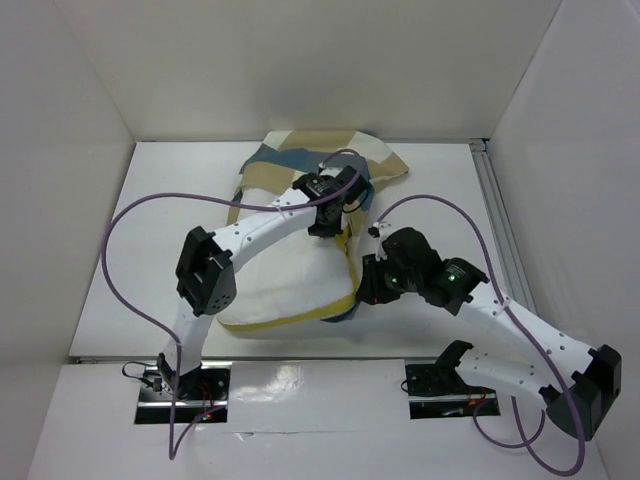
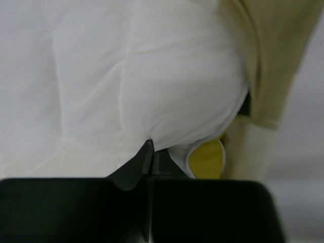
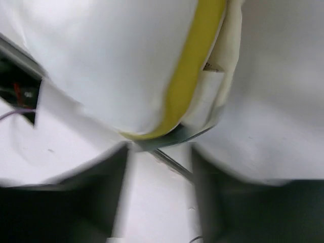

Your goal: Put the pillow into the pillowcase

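Status:
- The pillow [image 1: 285,285] lies mid-frame on the desk [image 1: 180,190] in the top view, with its near end toward the arm bases. The yellow band [image 1: 349,270] runs down its right edge and along the lower edge.
- The pillowcase [image 1: 300,150] is bunched at upper centre, against the pillow's far end. A bluish scrap of cloth also peeks out at the pillow's lower right corner (likely the same cloth, can't confirm).
- The left pincer [image 1: 325,218] is over the far end of the pillow, where pillow and case meet. In the left wrist view its fingers are together [image 2: 150,152], tips right at a crease in the white pillow skin. I can't tell whether any cloth is caught between them. The yellow band [image 2: 207,159] is just right of the tips and tan pillowcase [image 2: 268,50] fills the upper right.
- The right pincer [image 1: 368,290] sits at the pillow's right edge, low in the frame. The right wrist view is blurred, but the fingers stand apart [image 3: 159,152] with nothing gripped. The pillow corner and yellow band [image 3: 195,71] are just above the gap.
- A purple cable [image 1: 120,260] loops at the left of the top view.
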Controlling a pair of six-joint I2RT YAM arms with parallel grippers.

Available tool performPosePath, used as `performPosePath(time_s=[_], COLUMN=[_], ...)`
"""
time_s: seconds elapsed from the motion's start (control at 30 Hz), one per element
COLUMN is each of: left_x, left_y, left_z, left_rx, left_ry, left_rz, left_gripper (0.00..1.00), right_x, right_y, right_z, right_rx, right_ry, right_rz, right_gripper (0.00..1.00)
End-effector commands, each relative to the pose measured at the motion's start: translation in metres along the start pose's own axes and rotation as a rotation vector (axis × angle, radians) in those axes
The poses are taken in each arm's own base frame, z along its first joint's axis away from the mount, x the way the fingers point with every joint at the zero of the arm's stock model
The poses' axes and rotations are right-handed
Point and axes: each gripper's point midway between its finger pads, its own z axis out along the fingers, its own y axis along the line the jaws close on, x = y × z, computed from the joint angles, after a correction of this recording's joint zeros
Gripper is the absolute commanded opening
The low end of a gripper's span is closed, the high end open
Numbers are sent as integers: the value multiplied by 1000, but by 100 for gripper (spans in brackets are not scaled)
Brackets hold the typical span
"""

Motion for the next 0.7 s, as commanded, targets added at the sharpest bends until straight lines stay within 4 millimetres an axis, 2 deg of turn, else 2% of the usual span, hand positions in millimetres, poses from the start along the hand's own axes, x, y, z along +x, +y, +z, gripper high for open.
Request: performPosePath(time_s=[0.0, 0.03, 0.07, 0.1, 0.13, 0.17, 0.2, 0.23, 0.27, 0.3, 0.33, 0.4, 0.43, 0.47, 0.5, 0.53, 0.57, 0.6, 0.63, 0.67], left_x=[-11, -11, -13, -16, -16, -18, -25, -32, -37, -44, -47, -53, -54, -54, -51, -50, -41, -43, -38, -35], left_y=[3, 3, 3, 4, 8, 14, 20, 28, 38, 52, 73, 101, 128, 140, 152, 161, 181, 190, 197, 202], left_z=[-9, -9, -17, -22, -29, -35, -51, -57, -61, -76, -71, -68, -59, -55, -50, -45, -32, -30, -21, -17], left_rx=[20, 20, 40, 48, 49, 39, 49, 51, 40, 46, 19, -3, -13, -13, -17, -17, -44, -49, -56, -41], left_ry=[-28, -28, -34, -45, -46, -56, -83, -99, -113, -137, -123, -126, -112, -102, -96, -96, -65, -84, -71, -62], left_rz=[2, 15, 32, 39, 38, 62, 50, 41, 33, 16, -9, -59, -107, -128, -133, -145, -180, -206, -223, -243], left_gripper=[20, 33, 49, 65, 86, 90, 91, 91, 89, 87, 85, 81, 81, 79, 79, 79, 79, 80, 80, 79], right_x=[-13, -23, -31, -34, -41, -56, -61, -66, -80, -85, -88, -93, -99, -106, -99, -104, -104, -98, -101, -97], right_y=[-16, -18, -22, -28, -31, -35, -37, -38, -39, -38, -37, -33, -30, -21, -18, -14, -7, -1, 6, 7], right_z=[-21, -27, -30, -33, -38, -44, -45, -43, -43, -38, -26, -8, 11, 22, 32, 42, 51, 67, 74, 82], right_rx=[129, 160, 183, 219, 240, 269, 277, 276, 263, 244, 210, 171, 149, 117, 106, 89, 66, 56, 38, 33], right_ry=[-41, -74, -105, -107, -131, -175, -181, -185, -219, -218, -189, -167, -157, -170, -130, -142, -136, -106, -118, -108], right_rz=[27, 34, 41, 52, 73, 88, 98, 108, 111, 110, 125, 114, 106, 95, 108, 94, 93, 86, 85, 78], right_gripper=[71, 79, 83, 83, 83, 83, 83, 83, 82, 82, 82, 86, 88, 92, 93, 93, 93, 93, 82, 77])
